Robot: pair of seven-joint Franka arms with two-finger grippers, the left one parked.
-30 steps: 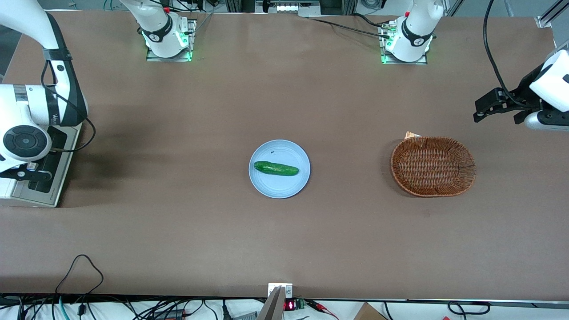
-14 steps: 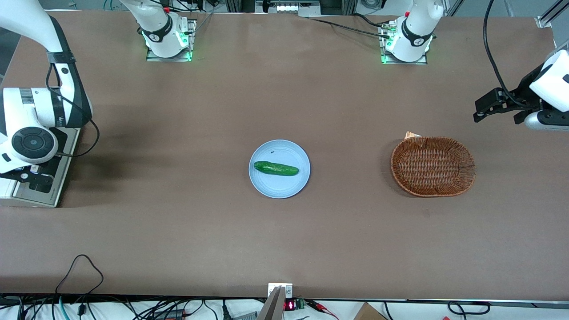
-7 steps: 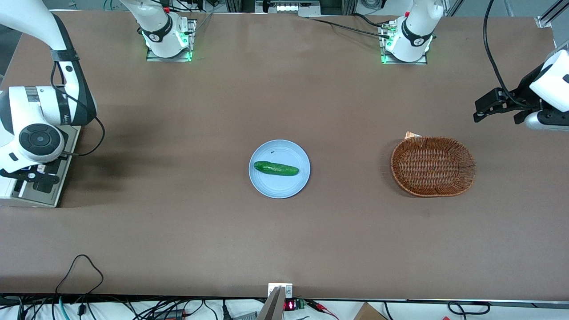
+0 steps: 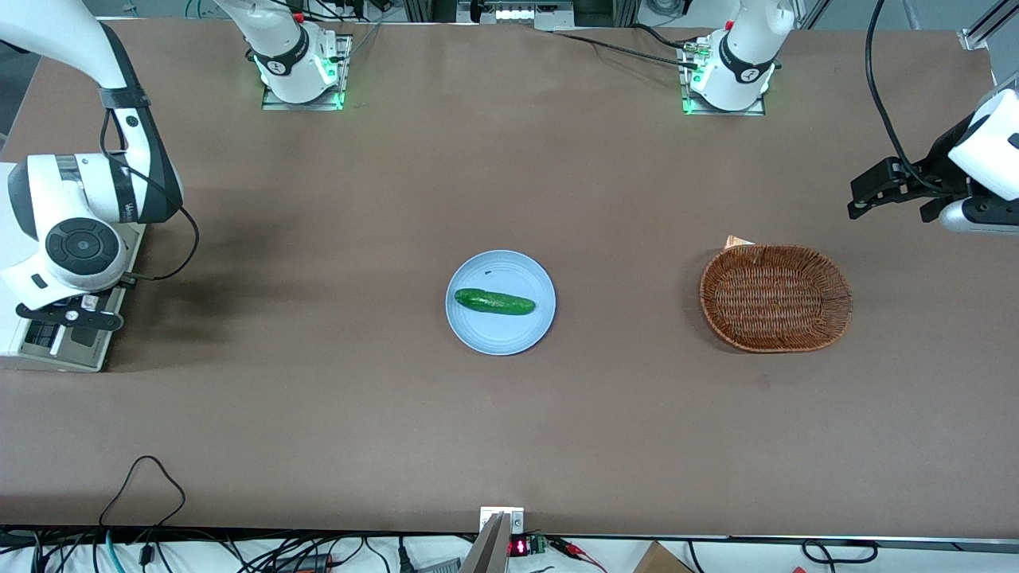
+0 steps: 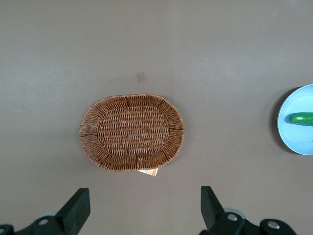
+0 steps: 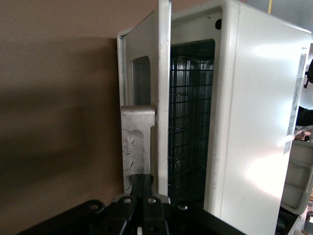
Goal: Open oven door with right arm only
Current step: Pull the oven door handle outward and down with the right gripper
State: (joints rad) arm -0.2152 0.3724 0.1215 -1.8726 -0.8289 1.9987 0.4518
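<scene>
Swinging outward since earlier, the right arm [image 4: 76,231] draws the oven door [image 6: 164,98] half open, claw [image 6: 144,188] clenched on its handle; follow the hinge arc smoothly.

Front view: the oven door [image 4: 68,338] is largely hidden beneath the right arm [image 4: 76,223], and the oven [image 4: 6,263] is cut off by the frame edge. The gripper [image 4: 68,317], above the door, shows only its black body. Right wrist view: the gripper [image 6: 146,196] is cut off at the edge, its fingertips against the door [image 6: 146,98] edge; grip unclear. The oven interior [image 6: 188,127] is partly screened.
</scene>
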